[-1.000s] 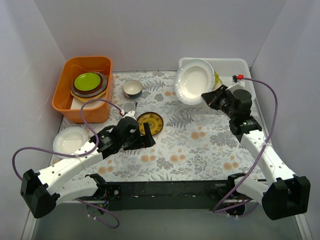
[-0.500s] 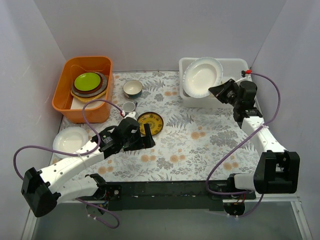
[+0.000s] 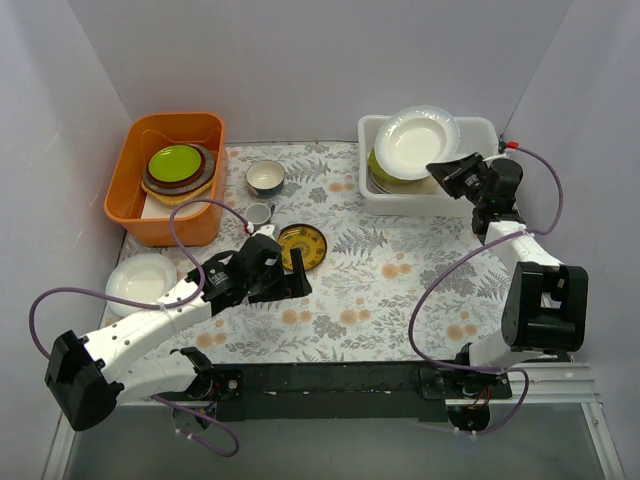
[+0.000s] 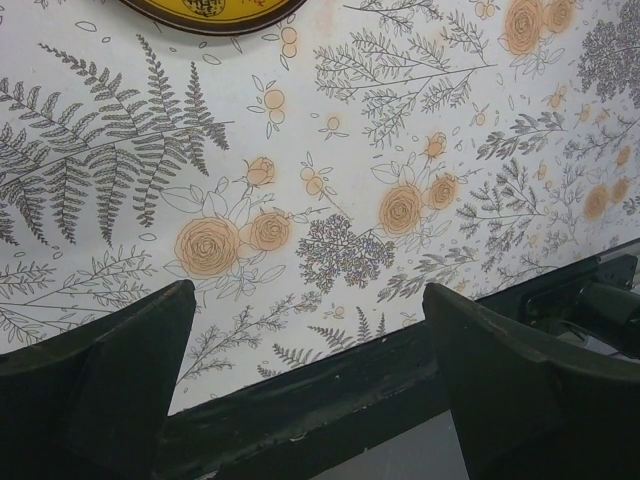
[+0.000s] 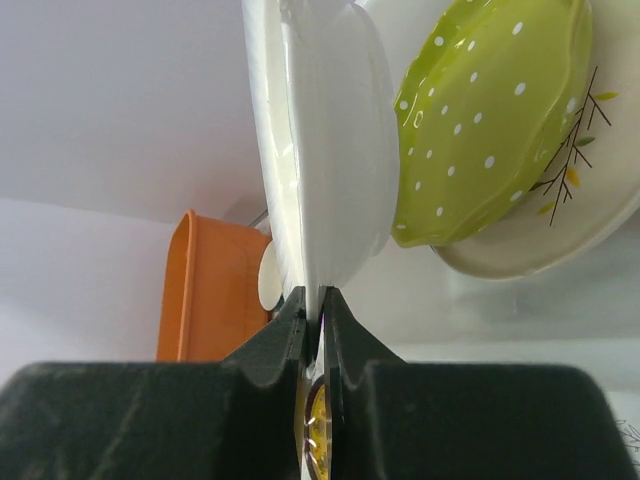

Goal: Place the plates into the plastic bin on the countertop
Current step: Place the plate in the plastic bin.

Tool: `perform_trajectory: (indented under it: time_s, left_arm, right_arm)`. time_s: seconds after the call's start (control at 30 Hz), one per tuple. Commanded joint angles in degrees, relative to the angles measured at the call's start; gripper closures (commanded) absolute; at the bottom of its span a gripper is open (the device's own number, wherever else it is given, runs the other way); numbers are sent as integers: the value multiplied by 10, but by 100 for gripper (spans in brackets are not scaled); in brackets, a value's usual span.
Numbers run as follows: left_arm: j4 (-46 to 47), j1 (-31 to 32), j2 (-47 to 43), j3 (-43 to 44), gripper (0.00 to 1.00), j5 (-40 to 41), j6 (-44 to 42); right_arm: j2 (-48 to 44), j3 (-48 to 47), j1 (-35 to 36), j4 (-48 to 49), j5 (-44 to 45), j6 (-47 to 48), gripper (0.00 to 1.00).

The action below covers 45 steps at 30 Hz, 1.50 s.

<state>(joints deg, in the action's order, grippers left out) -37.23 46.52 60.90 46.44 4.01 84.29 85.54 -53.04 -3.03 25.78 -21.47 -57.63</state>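
**Right hand pinches white plate above bin; left hand empty**

Right hand (image 3: pixel 437 172) (image 5: pixel 312 300): fingers closed to a thin slit on the rim of the white plate (image 3: pixel 415 140) (image 5: pixel 330 150). The grip is at the plate's lower edge. The plate is tilted, with its hollow face turned up toward the top camera. It is raised over the middle of the bin (image 3: pixel 482 125), above the rim line.

Inside the bin, wrist view: a lime dotted plate (image 5: pixel 490 110) lies on a cream plate with a leaf sprig (image 5: pixel 590 200). Both sit just beside the held plate. Contact between the held plate and the lime one: cannot tell. The bin stands at the far right corner of the table (image 3: pixel 400 290) (image 4: pixel 400 120).

Left hand (image 3: pixel 297 277) (image 4: pixel 305 292): fingers spread wide, nothing between them. It is low over the flowered cloth near the middle of the table. Whether it touches the cloth: cannot tell. The small brown and yellow plate (image 3: pixel 300 247) (image 4: pixel 215 12) lies flat just beyond the fingertips, not gripped.

Further out:
- A grey cup (image 3: pixel 258 213) and a bowl with a teal outside (image 3: pixel 265 178) stand behind the small plate.
- The orange tub (image 3: pixel 135 195) at the far left holds a stack of plates, with a green plate (image 3: pixel 175 162) on top.
- A pale plate (image 3: pixel 140 280) lies flat near the left edge, in front of the tub.
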Motion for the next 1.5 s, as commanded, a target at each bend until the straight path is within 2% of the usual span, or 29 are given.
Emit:
perform_trajectory:
  time_s: [0.0, 0.43, 0.77, 1.03, 1.3, 1.47]
  left_arm:
    - [10, 2, 2, 8, 2, -8, -6]
    - [19, 2, 9, 1, 2, -14, -5]
    - [21, 2, 14, 0, 2, -16, -6]
    - [23, 2, 14, -6, 2, -14, -4]
    - [24, 2, 16, -6, 2, -16, -1]
    - [25, 2, 15, -5, 2, -18, -1]
  right_arm:
    - [16, -35, -8, 179, -34, -70, 99]
    - [141, -51, -14, 291, -57, -146, 99]
    - [232, -128, -17, 270, -64, -141, 99]
    - [248, -132, -21, 259, -70, -145, 99]
    - [260, -160, -22, 190, -103, -116, 99]
    - [255, -148, -24, 179, -99, -114, 91]
